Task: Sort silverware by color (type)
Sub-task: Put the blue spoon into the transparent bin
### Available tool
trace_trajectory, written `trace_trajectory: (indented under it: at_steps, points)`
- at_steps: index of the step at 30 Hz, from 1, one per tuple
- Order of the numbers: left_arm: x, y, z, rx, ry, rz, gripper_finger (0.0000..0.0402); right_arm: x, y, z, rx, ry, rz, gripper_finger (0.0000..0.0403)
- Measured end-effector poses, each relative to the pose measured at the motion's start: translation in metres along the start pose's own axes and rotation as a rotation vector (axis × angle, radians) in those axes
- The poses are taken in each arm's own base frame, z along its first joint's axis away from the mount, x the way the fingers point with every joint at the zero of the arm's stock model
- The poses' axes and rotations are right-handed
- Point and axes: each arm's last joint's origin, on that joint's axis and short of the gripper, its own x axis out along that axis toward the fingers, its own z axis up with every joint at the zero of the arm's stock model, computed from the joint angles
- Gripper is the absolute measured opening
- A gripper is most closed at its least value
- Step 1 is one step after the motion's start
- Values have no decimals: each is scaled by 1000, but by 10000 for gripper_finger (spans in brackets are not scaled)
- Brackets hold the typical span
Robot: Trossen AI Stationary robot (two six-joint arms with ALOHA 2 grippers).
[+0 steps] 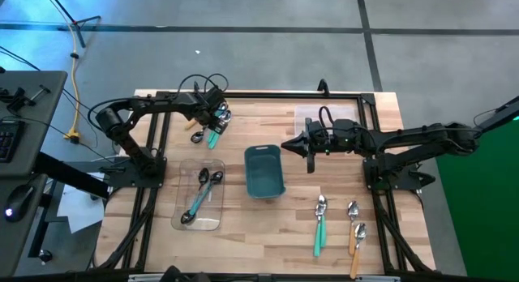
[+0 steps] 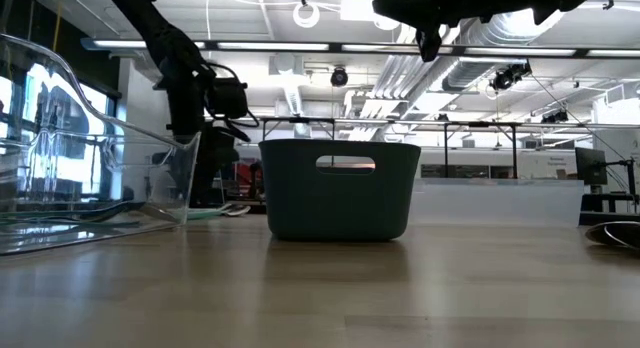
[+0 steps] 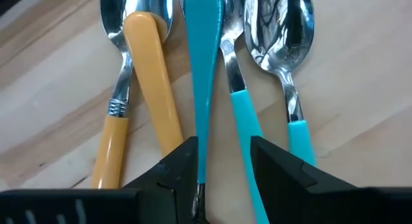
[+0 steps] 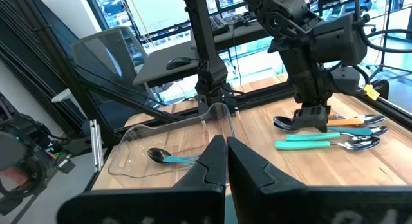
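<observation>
The left arm reaches from the nine o'clock side of the tabletop toward eleven o'clock, its wrist bent down so the left gripper (image 1: 213, 130) sits low over the wood. Its jaws stand parted, one dark fingertip (image 3: 182, 161) on either side of a narrow gap. The right arm stretches from three o'clock toward the middle, held high and level, and the right gripper (image 1: 310, 159) has its jaws pressed together.

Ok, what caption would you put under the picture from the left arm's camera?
Left gripper open over a teal-handled spoon, among orange-handled spoons on the wooden table.
</observation>
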Motion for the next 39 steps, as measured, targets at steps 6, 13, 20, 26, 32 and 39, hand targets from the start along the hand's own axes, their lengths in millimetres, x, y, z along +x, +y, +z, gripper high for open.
trace_trajectory:
  at_steps: [6,13,20,26,32,39]
  points:
    - [5,3,2,-2,5,3,130,0,0,0,0,0,-1,0]
    - [14,3,4,7,20,-11,102,0,-1,0,3,-5,-23,0]
    - [7,4,4,5,-9,-18,64,0,-1,0,0,-5,-22,0]
    - [1,4,5,27,-33,-23,61,0,-1,-1,1,7,-26,0]
    - [1,5,5,29,-35,-22,61,0,-1,-2,1,16,-28,0]
    - [2,12,7,26,-38,-13,61,0,-1,-2,1,16,-28,0]
